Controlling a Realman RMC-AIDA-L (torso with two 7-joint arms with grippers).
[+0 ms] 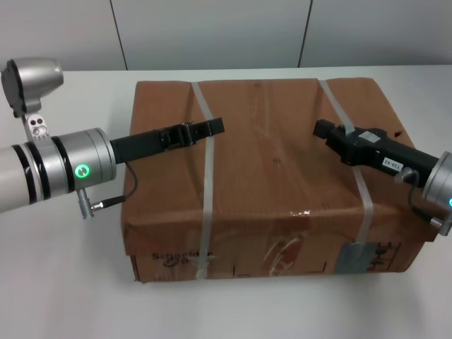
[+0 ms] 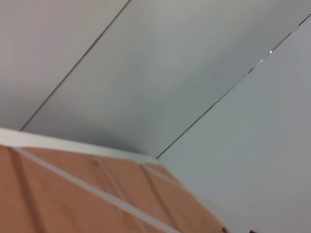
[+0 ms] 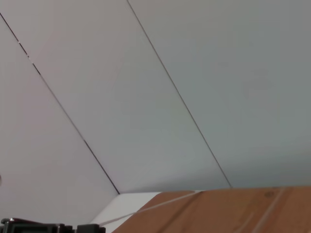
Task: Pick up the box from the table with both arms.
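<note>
The box (image 1: 275,162) is a large brown carton on the white table (image 1: 63,275), with two whitish straps, black print low on its near side and a grey label (image 1: 353,256). My left gripper (image 1: 215,127) reaches in from the left and is closed just over the box top, most likely on the left strap (image 1: 207,176). My right gripper (image 1: 319,128) reaches in from the right, closed on the right strap, just over the top. The box top also shows in the left wrist view (image 2: 73,194) and the right wrist view (image 3: 233,213).
A grey panelled wall (image 1: 212,32) stands behind the table's far edge. A cable and plug (image 1: 106,203) hang from the left arm beside the box's left side. Bare tabletop lies to the left of the box and in front of it.
</note>
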